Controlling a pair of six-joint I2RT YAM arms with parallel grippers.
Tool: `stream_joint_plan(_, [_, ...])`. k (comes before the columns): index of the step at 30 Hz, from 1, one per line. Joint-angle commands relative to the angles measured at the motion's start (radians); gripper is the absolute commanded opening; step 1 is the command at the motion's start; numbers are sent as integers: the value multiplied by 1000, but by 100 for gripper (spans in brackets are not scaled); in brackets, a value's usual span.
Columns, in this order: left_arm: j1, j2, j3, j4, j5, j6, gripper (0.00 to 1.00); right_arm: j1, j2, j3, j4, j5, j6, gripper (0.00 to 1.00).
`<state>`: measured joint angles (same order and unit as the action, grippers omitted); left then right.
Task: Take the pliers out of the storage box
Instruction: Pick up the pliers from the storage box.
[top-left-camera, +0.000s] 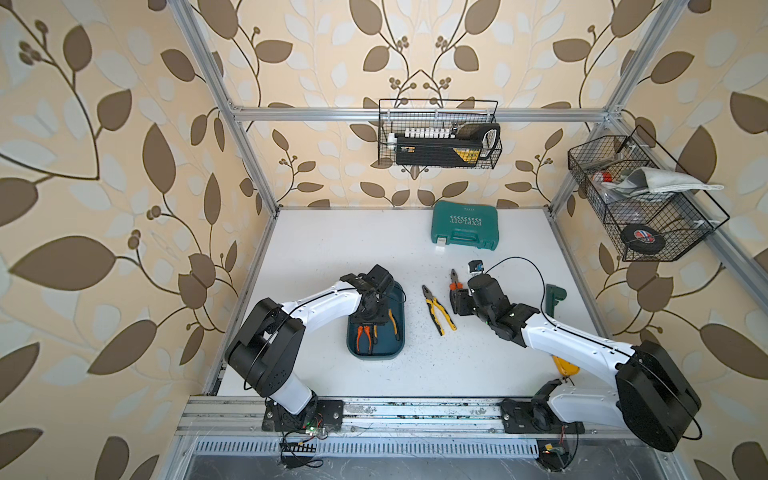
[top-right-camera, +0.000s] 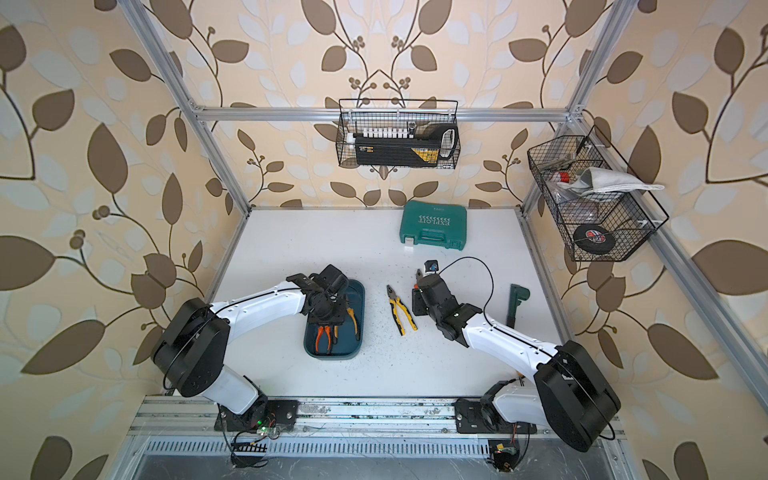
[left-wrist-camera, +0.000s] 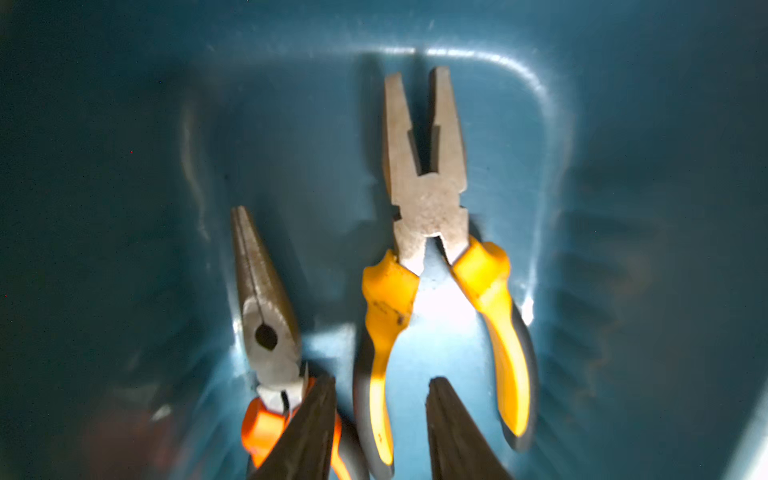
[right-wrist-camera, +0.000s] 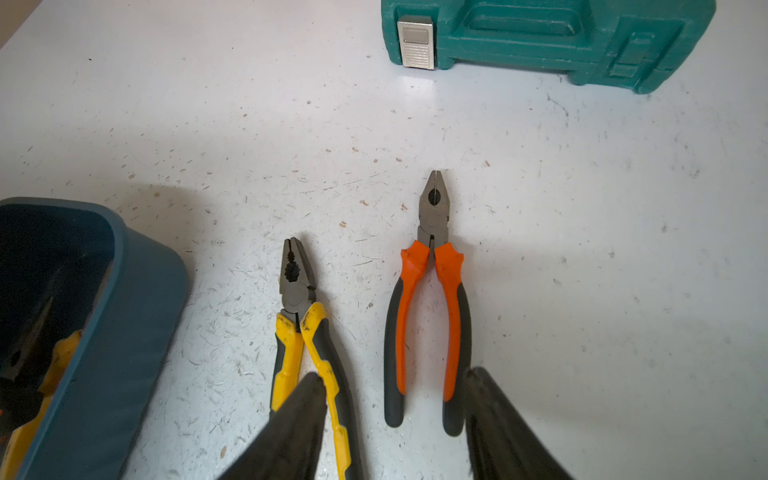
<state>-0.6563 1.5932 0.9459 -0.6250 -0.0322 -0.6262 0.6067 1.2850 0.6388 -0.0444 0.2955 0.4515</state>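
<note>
1. Storage box: shallow dark teal-blue plastic tray (top-left-camera: 384, 349), standing on the white speckled surface (top-left-camera: 332, 249), left of centre.
2. Already out: the yellow-and-black-handled pliers (top-left-camera: 436, 309), just right of the tray, and the orange-and-black-handled combination pliers (right-wrist-camera: 432, 291), further right. Both lie flat on the surface with their noses pointing far.
3. Still to take out: the long-nosed pliers with orange-and-black handles (left-wrist-camera: 266, 316) and the yellow-orange-handled pliers (left-wrist-camera: 428, 199), side by side in the tray. I judge the task about half done.
4. Left gripper (left-wrist-camera: 382, 380): down inside the tray, fingers apart and straddling one handle of the yellow-orange-handled pliers, not yet clamped on it.
5. Right gripper (right-wrist-camera: 392, 374): fingers apart above the handles of the orange-and-black-handled combination pliers, gripping nothing.
6. View notes: the left wrist view shows the steel heads of the two pliers in the tray. In both top views my left arm covers those heads, so only the handles show. The right wrist view shows the orange-and-black-handled combination pliers whole, while the top views show their nose and some of the orange of their handles beside the gripper.
</note>
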Motion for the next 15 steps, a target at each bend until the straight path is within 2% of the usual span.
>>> stream_joint_plan(1, [-6, 34, 24, 6, -16, -2, 40, 4, 16, 28, -20, -4, -3, 56])
stream_joint_plan(10, [-8, 109, 46, 30, 13, -20, 36, 4, 28, 39, -26, -2, -8, 56])
stream_joint_plan(15, [-8, 118, 53, 29, 9, -27, 25, 4, 34, 42, -26, -2, -7, 56])
